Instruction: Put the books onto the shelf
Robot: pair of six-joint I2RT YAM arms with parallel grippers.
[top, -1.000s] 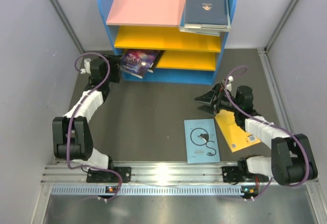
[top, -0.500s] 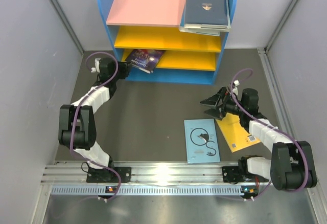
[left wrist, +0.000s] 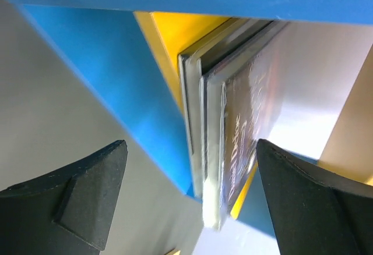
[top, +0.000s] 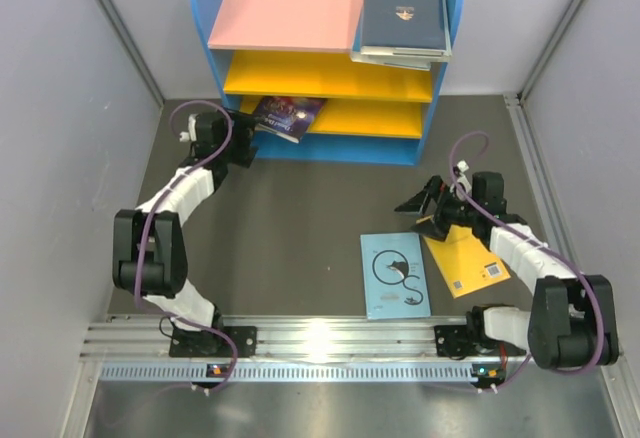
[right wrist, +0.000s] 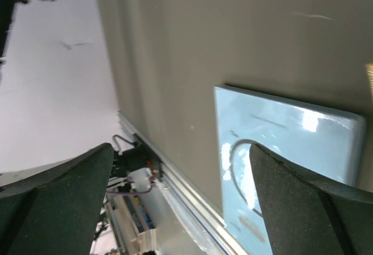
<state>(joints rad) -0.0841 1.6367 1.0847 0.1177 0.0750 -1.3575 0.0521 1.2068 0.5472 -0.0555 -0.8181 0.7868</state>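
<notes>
Left wrist view: the left claw is seen open, jaws spread either side of the purple galaxy book and clear of it. The book is lodged with other thin ones low in the left end of the shelf, upper centre-left of the top view, with a corner jutting past the front edge. Risk: the overhang could be clipped on retreat and the book dragged onto the desk. The right claw is also open and empty, near the light blue book and yellow-orange book, both flat at lower right. Such thin covers may get pushed, not pinched.
</notes>
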